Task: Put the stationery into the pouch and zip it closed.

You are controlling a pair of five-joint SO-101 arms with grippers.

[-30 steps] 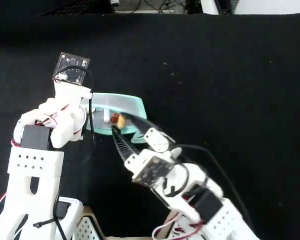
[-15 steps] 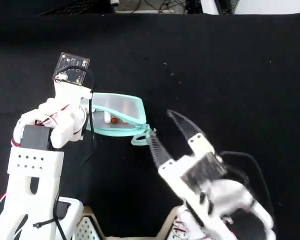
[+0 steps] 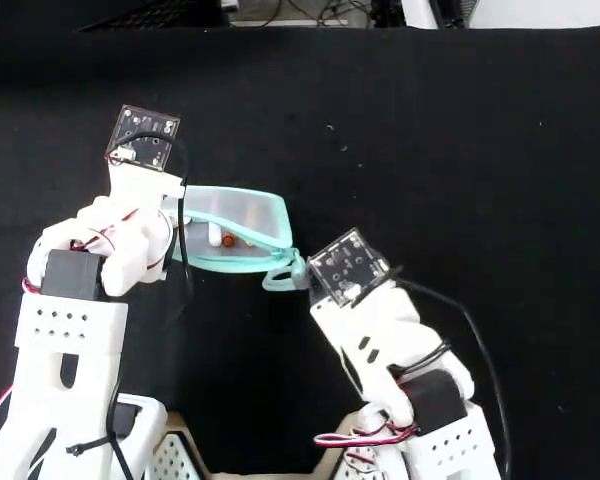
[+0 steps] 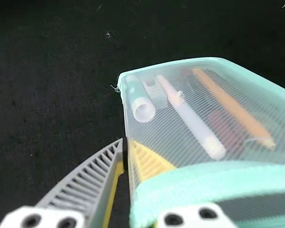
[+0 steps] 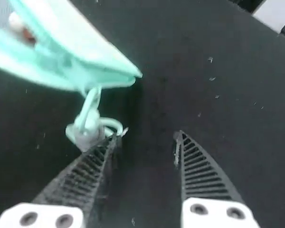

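Note:
The teal-edged clear pouch [image 3: 242, 212] lies on the black table, one end pinched in my left gripper [image 4: 127, 145], which is shut on its edge. Through the pouch wall [image 4: 180, 95] I see a white pen [image 4: 190, 121], an orange pencil [image 4: 232, 111], a white capped tube [image 4: 142, 108] and something red. At the pouch's other end [image 5: 80, 57] a teal zip pull loop [image 5: 88, 127] trails onto the table, also seen as the pull loop [image 3: 280, 277]. My right gripper [image 5: 145, 137] is open just beside that loop, one fingertip [image 5: 109, 142] almost touching it.
The black cloth [image 3: 460, 150] stretches away bare to the right and behind the pouch. The left arm's white body [image 3: 75, 290] stands left of the pouch, and the right arm's wrist board [image 3: 350, 265] sits close to its right end.
The right gripper left the pouch's mouth, swung out to the right, then came back low beside the pull loop. The pouch's top now looks flatter. The left arm kept still.

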